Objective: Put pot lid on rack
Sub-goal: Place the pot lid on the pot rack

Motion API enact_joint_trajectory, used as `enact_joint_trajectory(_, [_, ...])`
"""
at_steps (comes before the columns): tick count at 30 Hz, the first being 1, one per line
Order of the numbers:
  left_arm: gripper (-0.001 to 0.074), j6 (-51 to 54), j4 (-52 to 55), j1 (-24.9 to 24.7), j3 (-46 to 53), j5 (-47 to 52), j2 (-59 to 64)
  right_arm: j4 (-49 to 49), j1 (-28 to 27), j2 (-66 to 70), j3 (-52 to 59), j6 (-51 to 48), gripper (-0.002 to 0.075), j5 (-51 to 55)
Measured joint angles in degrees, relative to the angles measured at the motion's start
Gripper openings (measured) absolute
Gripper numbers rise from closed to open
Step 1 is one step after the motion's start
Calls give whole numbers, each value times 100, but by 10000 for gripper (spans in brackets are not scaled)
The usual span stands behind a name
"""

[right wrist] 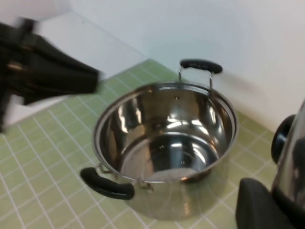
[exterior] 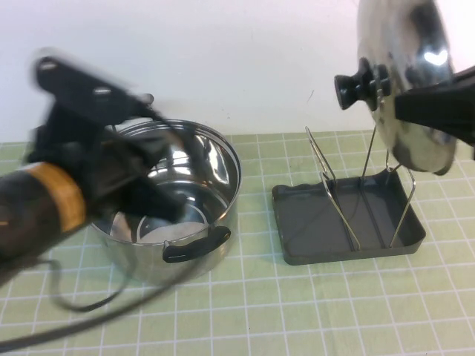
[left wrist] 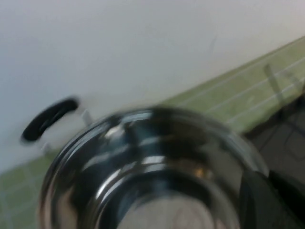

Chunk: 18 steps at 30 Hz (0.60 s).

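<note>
The pot lid (exterior: 408,74), shiny steel with a black knob (exterior: 358,85), hangs on edge, nearly upright, above the right end of the rack (exterior: 319,222). The rack is a dark grey tray with thin silver wire loops (exterior: 338,200). My right gripper (exterior: 404,104) is shut on the lid's rim, reaching in from the right. In the right wrist view the lid (right wrist: 290,162) shows beside the gripper (right wrist: 271,200). My left gripper (exterior: 152,196) is blurred over the open steel pot (exterior: 223,144). In the left wrist view the gripper (left wrist: 271,200) is at the pot's rim (left wrist: 143,114).
The deep steel pot with two black handles (exterior: 197,248) stands left of the rack on a green checked mat (exterior: 297,311). A white wall runs behind. The left arm's black cable (exterior: 89,304) trails in front of the pot.
</note>
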Motion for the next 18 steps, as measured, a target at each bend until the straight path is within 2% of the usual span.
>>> enact_joint_trajectory(4, [2, 23, -377, 0, 0, 1278, -520, 49, 0, 557, -56, -197, 46, 44])
enact_joint_trajectory(7, [1, 98, -587, 0, 10, 1819, -880, 244, 67, 1007, -56, -470, 46, 117])
enact_joint_trajectory(13, [1, 185, -646, 0, 428, 1873, -1575, 759, 196, 1527, -61, -997, 46, -8])
enact_joint_trajectory(18, [1, 130, -808, 0, 1001, 1707, -2006, 571, 205, 1864, -70, -1035, 46, -101])
